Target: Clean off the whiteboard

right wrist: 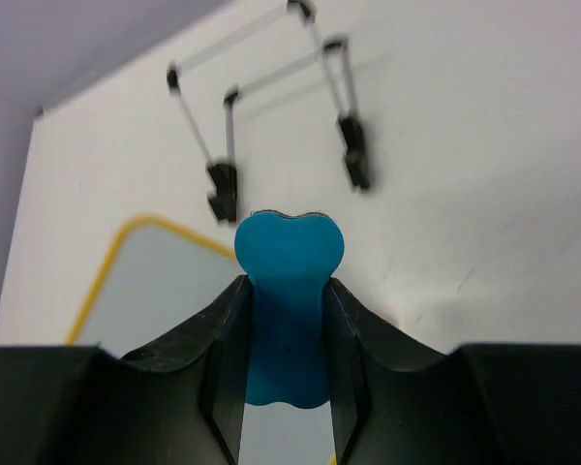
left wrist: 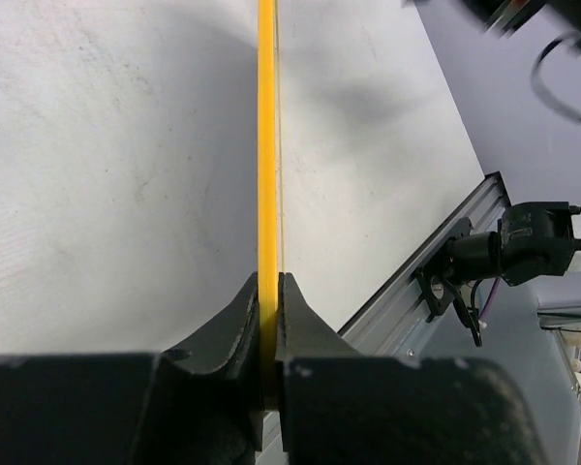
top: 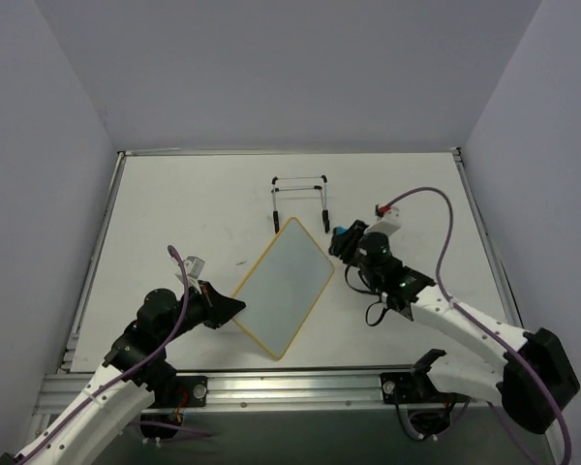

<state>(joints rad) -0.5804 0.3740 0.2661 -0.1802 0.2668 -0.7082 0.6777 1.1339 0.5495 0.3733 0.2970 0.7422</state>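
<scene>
The whiteboard (top: pixel 284 286), white with a thin yellow frame, is held up, turned like a diamond, over the table's middle; its face shows no writing. My left gripper (top: pixel 234 308) is shut on its left corner; in the left wrist view the yellow edge (left wrist: pixel 266 145) runs straight up from between the jaws. My right gripper (top: pixel 341 238) is shut on the blue eraser (right wrist: pixel 288 291), held just off the board's right edge. The board's yellow corner (right wrist: pixel 136 242) shows at the left of the right wrist view.
A small wire stand (top: pixel 300 201) with black feet sits just behind the board, also in the right wrist view (right wrist: pixel 271 126). The table's metal rail (left wrist: pixel 436 262) runs along the near edge. Grey walls enclose the table.
</scene>
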